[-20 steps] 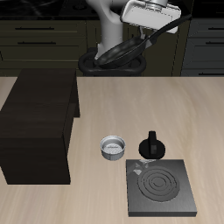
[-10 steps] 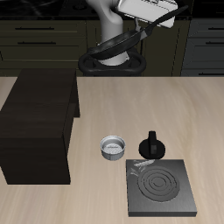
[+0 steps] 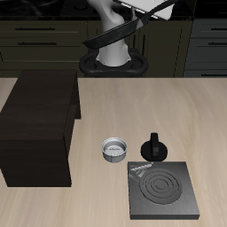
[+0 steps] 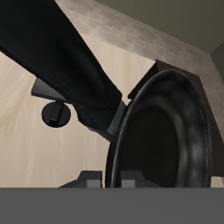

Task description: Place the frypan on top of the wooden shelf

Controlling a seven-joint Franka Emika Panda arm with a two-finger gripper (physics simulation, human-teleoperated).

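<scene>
Exterior view: frypan (image 3: 113, 35) high in air above desk's (image 3: 106, 191) back edge, tilted, handle rising out of frame top. Gripper itself cut off; grasp judged on handle. Height likely for clearing wooden shelf (image 3: 40, 124), whose flat top sits bare, well apart from pan.

Wrist view: pan bowl (image 4: 166, 131) fills right part of frame, handle running close past camera. Jaws' opening: cannot tell; presumably clamped on handle.

Exterior: high, frontal, whole table (image 3: 106, 191). Wrist: close behind frypan (image 4: 162, 131), facing table. Shared: frypan (image 3: 113, 35), table.
</scene>
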